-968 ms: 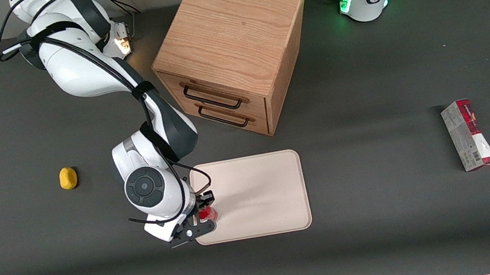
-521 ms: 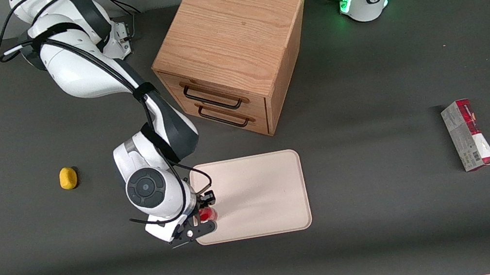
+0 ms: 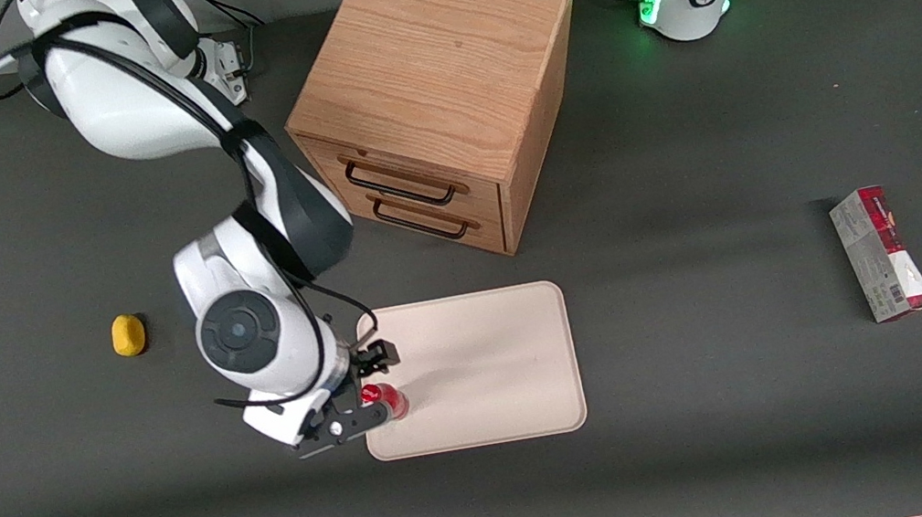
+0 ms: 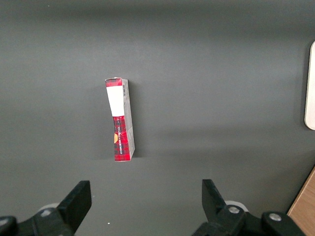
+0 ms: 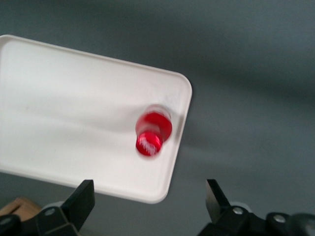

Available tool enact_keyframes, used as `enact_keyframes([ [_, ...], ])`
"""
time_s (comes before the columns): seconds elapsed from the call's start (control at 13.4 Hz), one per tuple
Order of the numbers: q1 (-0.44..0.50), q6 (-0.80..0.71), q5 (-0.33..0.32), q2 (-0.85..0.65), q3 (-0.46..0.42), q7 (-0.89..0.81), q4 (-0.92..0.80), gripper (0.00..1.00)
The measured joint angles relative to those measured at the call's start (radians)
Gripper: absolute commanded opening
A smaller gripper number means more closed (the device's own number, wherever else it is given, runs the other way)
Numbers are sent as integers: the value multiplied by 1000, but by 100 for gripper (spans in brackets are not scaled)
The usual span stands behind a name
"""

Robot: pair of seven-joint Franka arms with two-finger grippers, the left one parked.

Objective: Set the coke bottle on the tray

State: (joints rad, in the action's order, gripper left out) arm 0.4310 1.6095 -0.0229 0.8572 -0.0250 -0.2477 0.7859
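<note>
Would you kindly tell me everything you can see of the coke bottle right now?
The coke bottle is small, slim and all red with a red cap; it looks like glossy plastic. It stands upright on the tray, close to the rim at the working arm's end, near the corner nearer the front camera. Only the tray touches it. The tool is above it, fingers spread wide and clear of the bottle.

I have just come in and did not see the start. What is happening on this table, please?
The right arm is placing a coke bottle on the tray. The bottle stands upright near the tray's edge closest to the working arm. The gripper is open and lifted above the bottle, no longer touching it. A wooden drawer cabinet, a yellow object and a red-and-grey carton lie elsewhere, untouched.
</note>
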Motion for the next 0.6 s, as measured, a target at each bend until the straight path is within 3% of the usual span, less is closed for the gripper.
enact_keyframes([
  [0.6,-7,-303,-10,-291,35,0,23,100],
])
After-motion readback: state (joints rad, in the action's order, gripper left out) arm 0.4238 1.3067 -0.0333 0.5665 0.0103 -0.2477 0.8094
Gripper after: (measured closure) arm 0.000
